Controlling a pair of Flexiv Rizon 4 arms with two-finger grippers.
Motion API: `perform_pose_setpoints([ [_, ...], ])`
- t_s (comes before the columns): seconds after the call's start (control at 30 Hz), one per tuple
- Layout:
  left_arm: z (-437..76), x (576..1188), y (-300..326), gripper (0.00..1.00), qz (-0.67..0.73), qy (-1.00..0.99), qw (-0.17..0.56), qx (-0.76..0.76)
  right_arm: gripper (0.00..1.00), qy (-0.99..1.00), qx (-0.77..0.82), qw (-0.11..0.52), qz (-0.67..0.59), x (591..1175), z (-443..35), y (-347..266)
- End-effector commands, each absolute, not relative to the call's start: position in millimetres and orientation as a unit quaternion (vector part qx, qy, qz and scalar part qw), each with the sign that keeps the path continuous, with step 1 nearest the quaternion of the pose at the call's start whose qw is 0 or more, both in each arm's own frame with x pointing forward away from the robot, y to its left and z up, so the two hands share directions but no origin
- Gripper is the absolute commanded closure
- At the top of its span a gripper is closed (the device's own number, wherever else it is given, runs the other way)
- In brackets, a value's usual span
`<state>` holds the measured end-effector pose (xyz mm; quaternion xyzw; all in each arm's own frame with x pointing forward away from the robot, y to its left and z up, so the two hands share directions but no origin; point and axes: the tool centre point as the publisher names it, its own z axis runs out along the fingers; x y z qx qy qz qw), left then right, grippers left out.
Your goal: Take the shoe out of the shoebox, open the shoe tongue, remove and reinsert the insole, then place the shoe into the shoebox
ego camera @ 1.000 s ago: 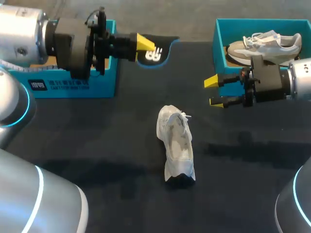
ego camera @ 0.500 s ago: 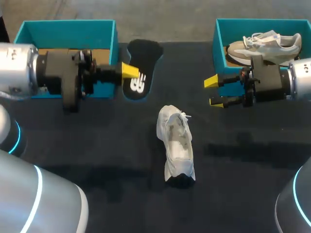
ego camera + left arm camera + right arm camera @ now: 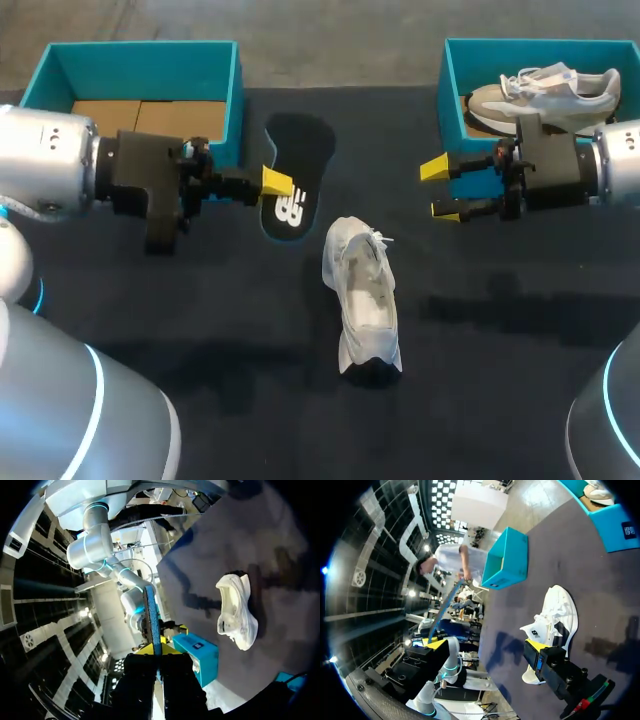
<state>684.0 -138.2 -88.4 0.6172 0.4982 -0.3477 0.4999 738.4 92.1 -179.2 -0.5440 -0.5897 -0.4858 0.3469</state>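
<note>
At the left end effector (image 3: 276, 183): was clenched on the black insole (image 3: 297, 160).
Right end effector (image 3: 440, 189): was released, held nothing.
Shoe (image 3: 362, 296): lay on the desk (image 3: 520, 340), just right of the insole, long way running near to far; right arm was nearer.

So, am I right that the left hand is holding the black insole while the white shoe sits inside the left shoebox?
Not quite. The left hand does hold the black insole, but the white shoe is not inside the left shoebox. It lies on the table between the two boxes, as the head view shows.
</note>
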Motion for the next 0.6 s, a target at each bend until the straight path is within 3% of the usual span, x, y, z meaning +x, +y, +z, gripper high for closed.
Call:
perform_pose_setpoints([
  [0.03,-82.2,690.6,-136.1,1.0,-0.35,0.496,0.491,0.625,0.0,-0.59,-0.544,0.347,-0.486,739.3,-179.7,93.6],
  [0.33,-82.2,690.6,-136.1,1.0,-0.35,0.496,0.491,0.625,0.0,-0.59,-0.544,0.347,-0.486,739.3,-179.7,93.6],
  [0.6,-110.7,697.6,-127.2,1.0,-0.344,0.468,0.541,0.608,0.0,-0.59,-0.544,0.347,-0.486,739.3,-179.7,93.6],
])
